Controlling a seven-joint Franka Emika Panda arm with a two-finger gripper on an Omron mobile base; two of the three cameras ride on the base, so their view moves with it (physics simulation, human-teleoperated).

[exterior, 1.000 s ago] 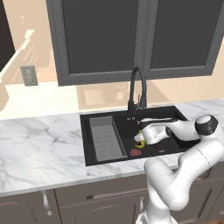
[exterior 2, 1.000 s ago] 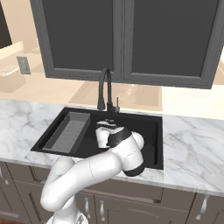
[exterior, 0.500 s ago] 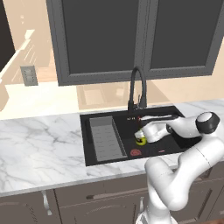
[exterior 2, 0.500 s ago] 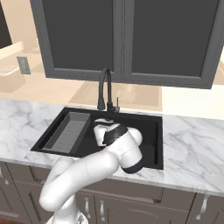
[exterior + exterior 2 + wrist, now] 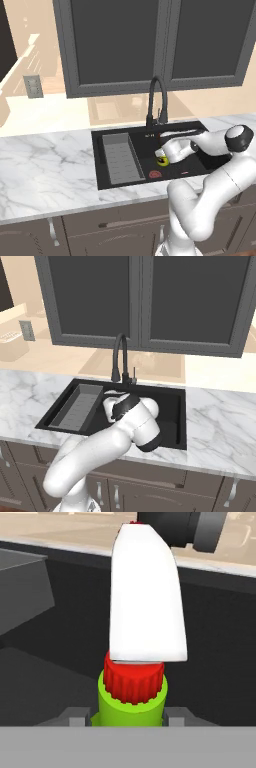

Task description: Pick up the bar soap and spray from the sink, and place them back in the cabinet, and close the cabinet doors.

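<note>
While the spray (image 5: 134, 662) sits gripped in the sink (image 5: 200, 167), we should lift it straight and slowly.

In the hand view our gripper (image 5: 128, 716) has its two fingertips (image 5: 76, 716) pressed against either side of the green neck, just under the red collar, with the white nozzle standing up beyond them, so we judge the jaws clenched on the bottle. From the left base view the bottle (image 5: 162, 160) is low in the right part of the basin, right of the grey ribbed tray (image 5: 120, 157) and just far of the dark-red drain disc (image 5: 155, 174), with the faucet (image 5: 155, 100) arching close above. We would raise it vertically, keeping the nozzle clear of the faucet spout and the basin's far wall, before swinging toward the cabinet. The hold is narrow and high on the bottle, so a fast swing could let it pivot; we should move gently.
</note>
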